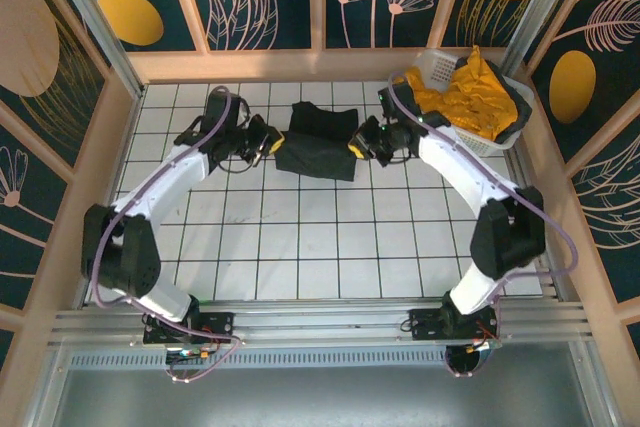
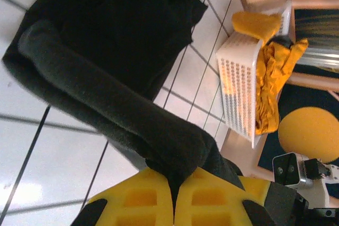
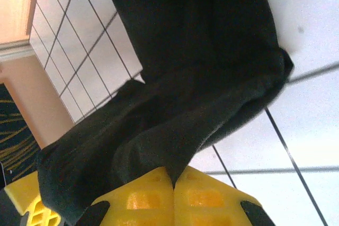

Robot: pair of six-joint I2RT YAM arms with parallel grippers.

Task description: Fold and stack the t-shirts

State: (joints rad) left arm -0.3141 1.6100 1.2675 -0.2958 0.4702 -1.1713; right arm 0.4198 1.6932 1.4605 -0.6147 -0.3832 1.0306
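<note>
The black t-shirt (image 1: 320,139) is held up between my grippers over the tiled table at the back centre. My left gripper (image 1: 272,144) is shut on its left edge, and a thick fold of black cloth (image 2: 132,115) runs up out of the closed yellow pads (image 2: 139,199). My right gripper (image 1: 360,143) is shut on the shirt's right edge, with black fabric (image 3: 201,104) pinched between its yellow pads (image 3: 209,199). Mustard-yellow t-shirts (image 1: 470,97) are heaped in the basket at the back right.
The white lattice basket (image 1: 436,69) stands in the back right corner, seen side-on as the basket (image 2: 238,91) in the left wrist view. Wooden walls (image 1: 120,157) ring the white tiled table (image 1: 300,237).
</note>
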